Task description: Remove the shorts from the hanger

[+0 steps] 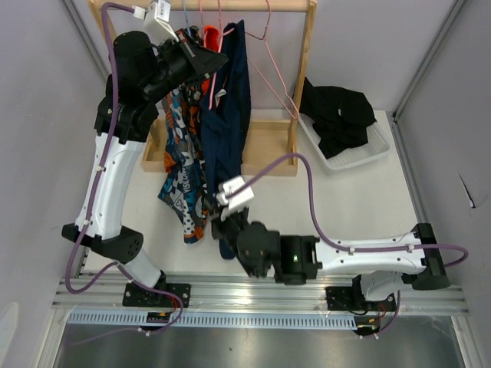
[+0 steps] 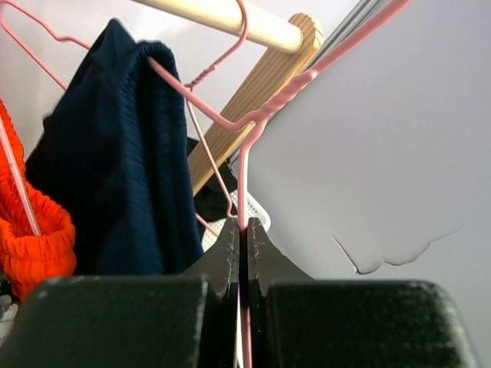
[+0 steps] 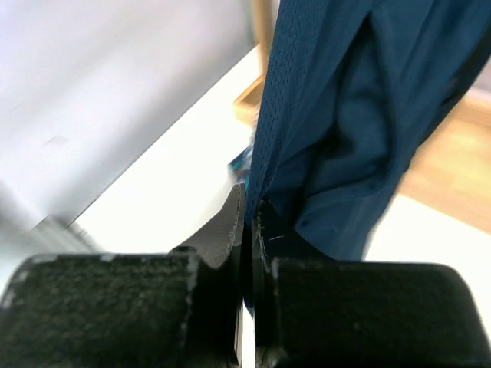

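Note:
Navy shorts [image 1: 229, 123] hang from a pink wire hanger [image 1: 212, 86] on the wooden rack. My left gripper [image 1: 216, 63] is shut on that hanger's wire [image 2: 244, 192], high up by the rail. My right gripper [image 1: 225, 228] is shut on the lower hem of the navy shorts [image 3: 337, 115]. Graphic-print shorts [image 1: 182, 165] hang to the left of the navy pair. Bright orange shorts [image 2: 31, 230] show in the left wrist view. Black shorts [image 1: 337, 115] lie in the white tray.
The wooden rack [image 1: 303, 69] has a rail across the top, a post on the right and a base tray [image 1: 265, 149]. An empty pink hanger [image 1: 268, 54] hangs on the rail. A white tray [image 1: 376, 149] sits at the right. Grey walls close both sides.

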Robot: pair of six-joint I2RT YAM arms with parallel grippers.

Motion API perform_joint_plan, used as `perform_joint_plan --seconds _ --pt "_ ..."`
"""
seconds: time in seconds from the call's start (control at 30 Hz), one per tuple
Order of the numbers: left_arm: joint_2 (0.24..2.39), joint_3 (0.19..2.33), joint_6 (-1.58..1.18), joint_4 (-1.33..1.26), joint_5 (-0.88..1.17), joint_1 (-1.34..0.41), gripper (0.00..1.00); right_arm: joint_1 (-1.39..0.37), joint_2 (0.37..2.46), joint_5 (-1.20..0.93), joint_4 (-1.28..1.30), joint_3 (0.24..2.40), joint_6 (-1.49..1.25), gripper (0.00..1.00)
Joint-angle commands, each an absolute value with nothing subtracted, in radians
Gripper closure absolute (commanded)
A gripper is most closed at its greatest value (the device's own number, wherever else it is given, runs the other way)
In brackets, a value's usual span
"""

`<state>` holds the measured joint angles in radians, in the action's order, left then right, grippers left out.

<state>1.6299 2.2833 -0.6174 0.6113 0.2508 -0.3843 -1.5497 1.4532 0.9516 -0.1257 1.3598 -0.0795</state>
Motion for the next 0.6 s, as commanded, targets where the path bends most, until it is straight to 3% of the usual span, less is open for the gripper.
perform_joint_plan --seconds 0.0,0.3,0.57 --pt "1.644 2.393 -0.578 0.474 0.184 -0.379 1.0 -1.713 1.434 1.081 -0.095 1.318 -0.161 1.0" --pt "1.683 2.436 -0.578 0.491 0.176 -0.376 1.0 -1.753 1.477 1.094 0.034 1.273 -0.437 1.0" --pt "1.574 2.312 -0.589 0.564 0.255 -0.377 1.0 -1.49 1.447 0.99 -0.087 1.324 -0.23 1.0"
